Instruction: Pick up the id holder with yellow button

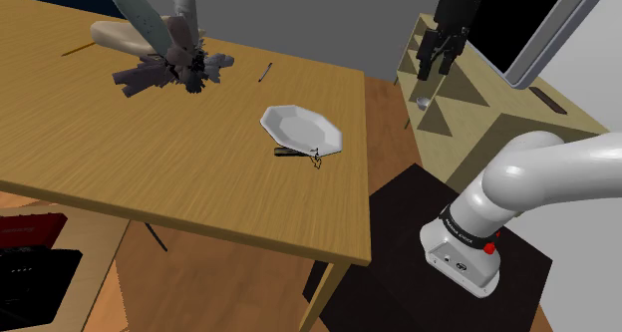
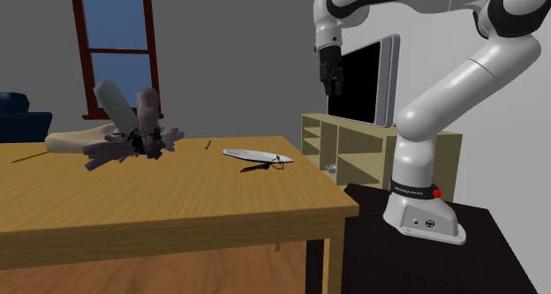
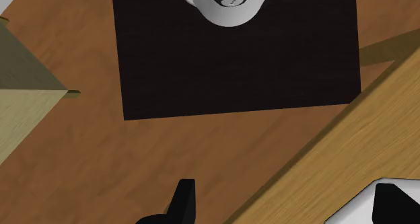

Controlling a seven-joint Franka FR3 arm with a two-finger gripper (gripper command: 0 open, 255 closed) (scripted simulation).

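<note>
In the shoulder view, we begin at the left, where a grey heap of clutter point(image 1: 164, 51) rests on the table point(image 1: 120, 170), at about 10 o'clock from the plate point(image 1: 301, 129). A thin dark stick point(image 1: 265, 73) lies at the plate's 11 o'clock. The plate is white and tilts slightly. The id holder point(image 1: 295, 153) is a dark strip with a small yellowish bit at its right end. It lies on the table at the plate's 6 o'clock, right at the rim, and we cannot tell whether it is tucked under. Further right, at the plate's 2 o'clock, the gripper point(image 1: 435, 71) hangs high above a shelf point(image 1: 468, 106), well apart from the holder. The stand point(image 1: 399, 230) sits at the plate's 4 o'clock.

In the second exterior view we pass a window point(image 2: 115, 27), the clutter point(image 2: 132, 138), the plate point(image 2: 256, 154) with the holder point(image 2: 260, 166) under its near edge, then the gripper point(image 2: 333, 82) before a dark screen point(image 2: 366, 80).

In the wrist view the gripper point(image 3: 286, 189) points down with its fingers point(image 3: 183, 197) spread wide, and nothing is between them. Beneath lie the floor point(image 3: 134, 162), the stand point(image 3: 235, 61) and the table's edge point(image 3: 377, 122).
</note>
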